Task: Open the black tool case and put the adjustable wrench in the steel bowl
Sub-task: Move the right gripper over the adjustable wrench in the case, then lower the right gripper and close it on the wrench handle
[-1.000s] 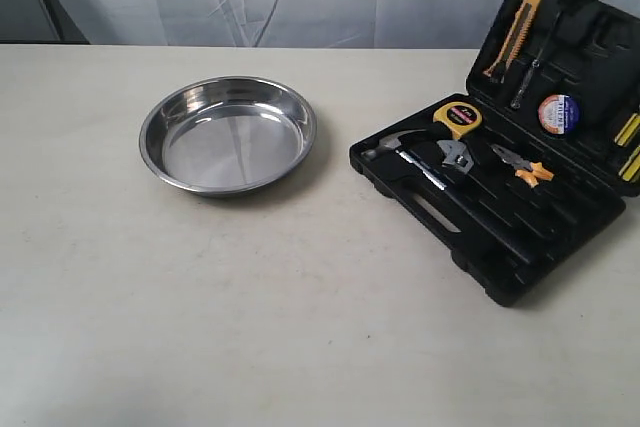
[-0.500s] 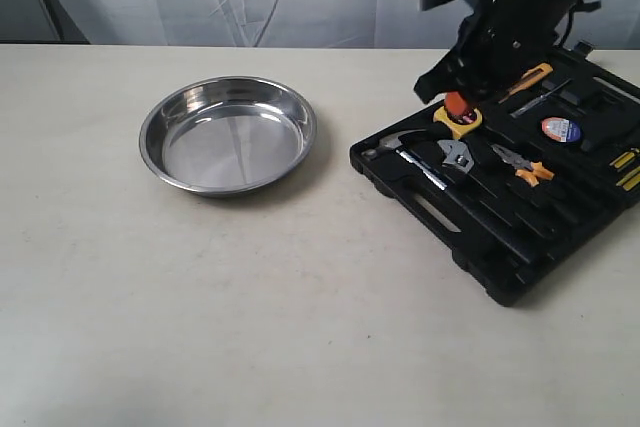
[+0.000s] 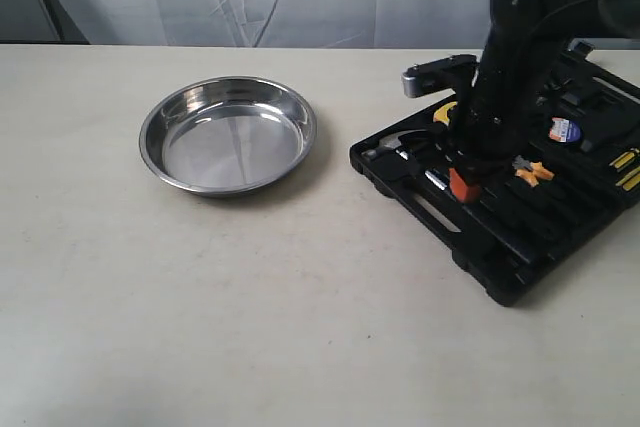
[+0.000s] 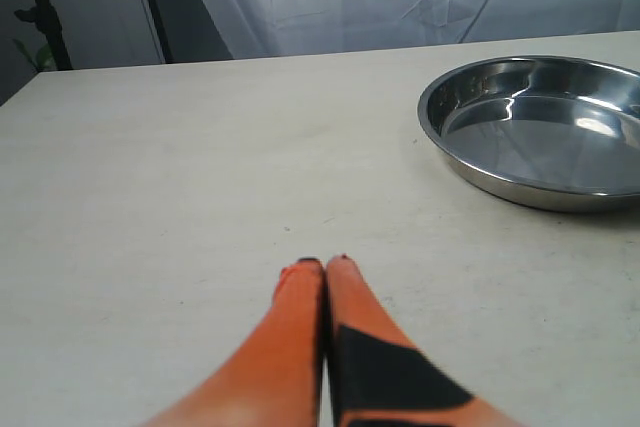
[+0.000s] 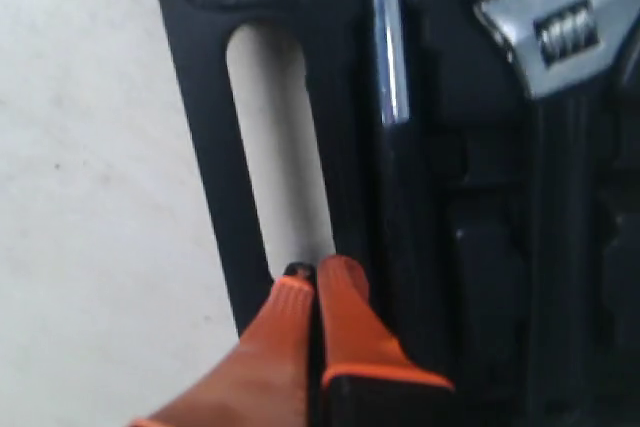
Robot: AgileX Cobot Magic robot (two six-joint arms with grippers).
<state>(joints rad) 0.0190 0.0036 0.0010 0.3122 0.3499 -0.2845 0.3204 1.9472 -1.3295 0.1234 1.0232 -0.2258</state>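
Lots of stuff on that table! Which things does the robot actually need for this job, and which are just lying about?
Needed: black tool case, adjustable wrench, steel bowl, right hand.
Lying about: hammer, orange-handled pliers, tape roll.

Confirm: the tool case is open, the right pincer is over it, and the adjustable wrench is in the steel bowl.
One error: the steel bowl is empty in the exterior view, and the right wrist view shows the adjustable wrench in the black tool case. The rest holds.
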